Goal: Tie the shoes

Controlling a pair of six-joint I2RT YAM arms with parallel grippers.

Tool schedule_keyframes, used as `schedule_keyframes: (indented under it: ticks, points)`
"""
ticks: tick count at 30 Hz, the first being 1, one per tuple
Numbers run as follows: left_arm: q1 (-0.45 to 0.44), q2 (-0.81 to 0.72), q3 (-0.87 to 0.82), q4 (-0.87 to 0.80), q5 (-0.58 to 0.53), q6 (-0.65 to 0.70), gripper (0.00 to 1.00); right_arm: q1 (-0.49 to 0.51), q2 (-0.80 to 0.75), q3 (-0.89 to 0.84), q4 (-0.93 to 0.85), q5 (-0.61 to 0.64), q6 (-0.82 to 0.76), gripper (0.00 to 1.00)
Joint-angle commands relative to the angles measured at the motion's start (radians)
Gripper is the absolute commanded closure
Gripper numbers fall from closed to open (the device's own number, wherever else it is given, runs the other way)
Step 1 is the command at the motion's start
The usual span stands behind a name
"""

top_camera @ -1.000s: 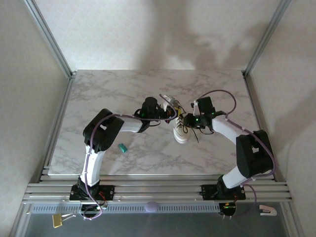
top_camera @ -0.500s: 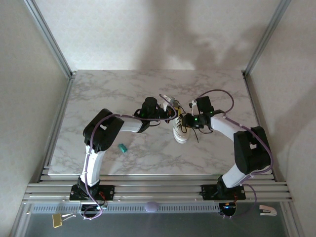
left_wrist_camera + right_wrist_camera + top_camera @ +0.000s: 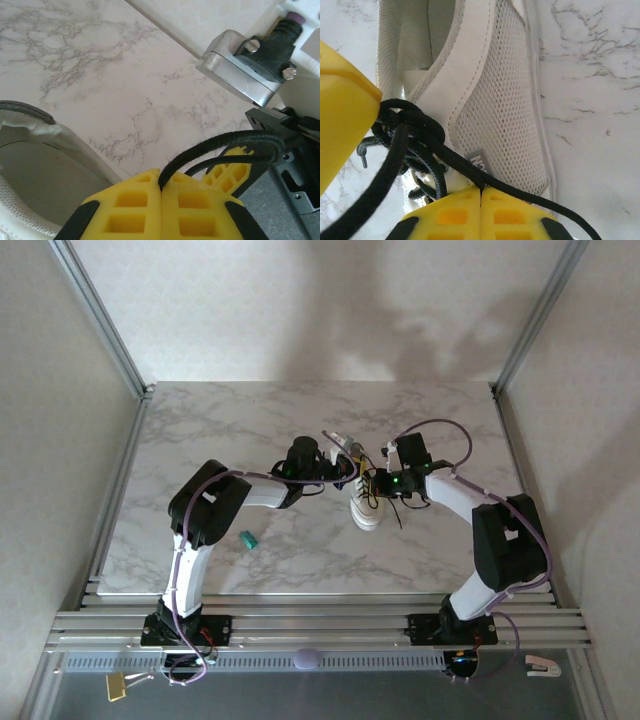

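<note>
As arms bend inward, left hand [image 3: 161, 187] and right hand [image 3: 481, 192] — clenched — pinch laces [image 3: 445, 146] over the sneaker [image 3: 505, 100]

Seen from above, the white sneaker [image 3: 366, 515] lay partly hidden at centre frame beneath the left gripper [image 3: 351, 474] and right gripper [image 3: 372, 484], its black laces [image 3: 396, 516] too thin to trace. The left wrist view cut it off at lower left; the right wrist view cropped it at the top edge.

Small white mesh sneaker [image 3: 367, 512] upright at mid marble table [image 3: 220, 430], thin black laces [image 3: 427, 132] tangled, taut.
</note>
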Motion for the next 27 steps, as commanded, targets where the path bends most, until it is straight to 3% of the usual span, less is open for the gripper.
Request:
schedule_keyframes:
  ticks: [1, 11, 27]
  points:
    - [0.01, 0.011, 0.009, 0.049, 0.008, -0.014, 1.0, 0.008, -0.085, -0.038, -0.005, 0.049, 0.027, 1.0]
    - [0.013, 0.007, -0.002, 0.052, 0.002, -0.014, 1.0, 0.008, -0.225, -0.131, -0.004, 0.199, 0.126, 1.0]
    - [0.023, -0.003, -0.025, 0.06, -0.023, -0.018, 1.0, 0.008, -0.211, -0.126, -0.136, 0.311, 0.235, 1.0]
